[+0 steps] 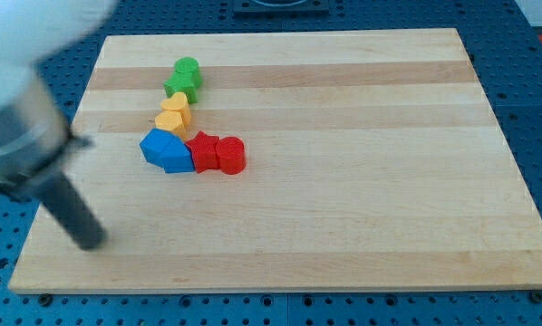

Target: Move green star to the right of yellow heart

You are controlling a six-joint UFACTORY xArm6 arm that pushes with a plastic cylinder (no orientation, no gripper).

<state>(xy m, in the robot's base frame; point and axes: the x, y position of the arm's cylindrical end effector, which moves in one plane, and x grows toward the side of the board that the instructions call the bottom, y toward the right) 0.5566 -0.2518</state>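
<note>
The green star (179, 86) lies at the upper left of the wooden board (362, 181), touching a second green block (188, 68) just above it. Below the star sit two touching yellow blocks: the upper one (177, 102) looks like the yellow heart, and the lower one (169, 120) has a shape I cannot make out. The star touches the upper yellow block from above. My tip (91, 241) rests on the board near its lower left edge, well below and left of all the blocks, touching none.
Two blue blocks (167, 150) sit below the yellow ones, with a red star (203, 150) and a red cylinder (231, 156) touching to their right. The arm's blurred pale body (17, 100) covers the view's upper left.
</note>
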